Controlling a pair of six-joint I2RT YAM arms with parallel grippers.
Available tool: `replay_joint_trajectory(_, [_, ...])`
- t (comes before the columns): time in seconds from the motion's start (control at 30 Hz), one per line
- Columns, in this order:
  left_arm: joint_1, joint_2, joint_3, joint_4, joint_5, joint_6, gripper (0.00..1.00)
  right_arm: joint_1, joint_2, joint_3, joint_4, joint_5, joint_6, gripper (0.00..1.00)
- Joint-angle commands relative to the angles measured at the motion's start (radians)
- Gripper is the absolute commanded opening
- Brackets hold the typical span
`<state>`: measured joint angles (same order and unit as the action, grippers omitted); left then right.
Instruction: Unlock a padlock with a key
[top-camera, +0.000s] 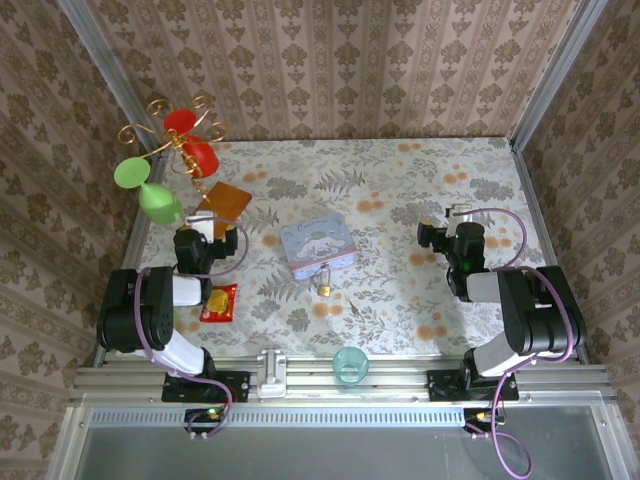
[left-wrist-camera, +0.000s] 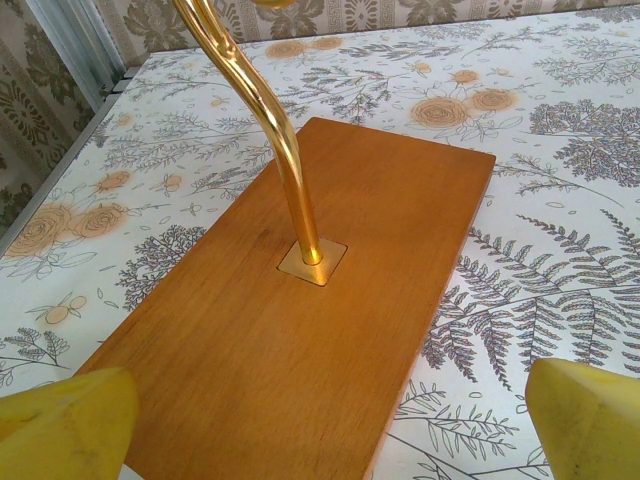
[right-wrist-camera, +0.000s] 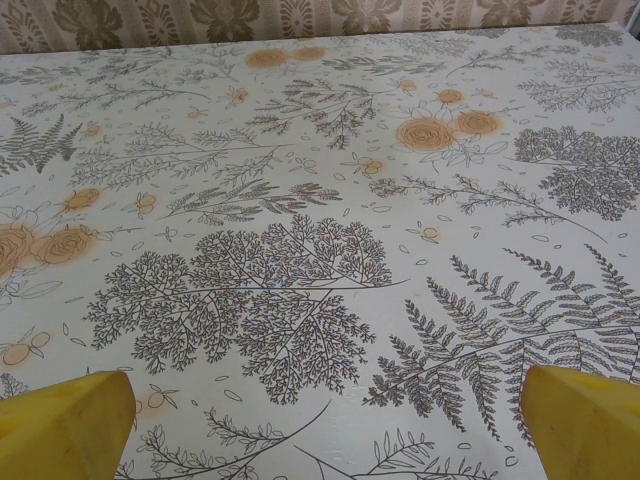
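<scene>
Both arms sit back from the work, so the step in hand looks like the first reach. The padlock (top-camera: 325, 286) lies near the middle of the table (top-camera: 420, 300), a little toward the near edge. It is touching or just beside the middle of the near side of the pale blue tin (top-camera: 317, 245). From above, its long axis seems to run near-to-far, with the brass body toward the near edge and the thin shackle pointing at the tin. It is too small to tell which way the keyhole faces. The left gripper (left-wrist-camera: 322, 430) hangs toward the left edge with its fingers spread wide and nothing between them, at the near end of a wooden board (left-wrist-camera: 330, 330) that carries a gold stem (left-wrist-camera: 290, 170). The right gripper (right-wrist-camera: 322, 430) is likewise spread and empty above bare cloth toward the right edge, well apart from the padlock. I cannot pick out the key with any certainty, so finding it comes first. To reach well, one gripper should come down across the body's short side, clear of the tin's wall, and pin it with the keyhole end left free. The red-and-yellow packet (top-camera: 220, 300) by the left arm and the cup (top-camera: 350, 365) at the near edge are best avoided.
</scene>
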<state>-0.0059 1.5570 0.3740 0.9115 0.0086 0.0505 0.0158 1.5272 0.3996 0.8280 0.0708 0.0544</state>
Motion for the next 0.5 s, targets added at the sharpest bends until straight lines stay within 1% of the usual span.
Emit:
replay_joint_trajectory(0.0, [-0.001,-0.004,0.018,0.007,0.002,0.014,1.0,0.004,0.001,0.006,0.027,0.013,-0.016,1.0])
replay_joint_trajectory(0.07, [0.0,-0.051,-0.003,0.013,-0.011,0.008,1.0,0.003,-0.035,0.024,-0.032,0.034,-0.007,1.0])
replay_joint_trajectory(0.1, [-0.002,-0.088,-0.008,-0.012,-0.029,0.004,1.0,0.003,-0.067,0.033,-0.076,0.031,-0.008,1.0])
replay_joint_trajectory(0.2, [-0.025,-0.225,-0.022,-0.102,-0.12,-0.001,1.0,0.0,-0.21,0.098,-0.335,0.037,0.041,1.0])
replay_joint_trajectory(0.27, [-0.078,-0.321,-0.031,-0.17,-0.255,-0.02,1.0,0.0,-0.281,0.136,-0.473,-0.002,0.06,1.0])
replay_joint_trajectory(0.3, [-0.09,-0.364,-0.03,-0.212,-0.293,-0.051,1.0,0.001,-0.311,0.14,-0.506,-0.011,0.068,1.0])
replay_joint_trajectory(0.4, [-0.099,-0.47,-0.02,-0.303,-0.294,-0.145,1.0,0.002,-0.401,0.131,-0.569,-0.028,0.104,1.0])
replay_joint_trajectory(0.47, [-0.099,-0.524,-0.015,-0.327,-0.236,-0.226,1.0,0.001,-0.449,0.121,-0.592,-0.043,0.141,1.0])
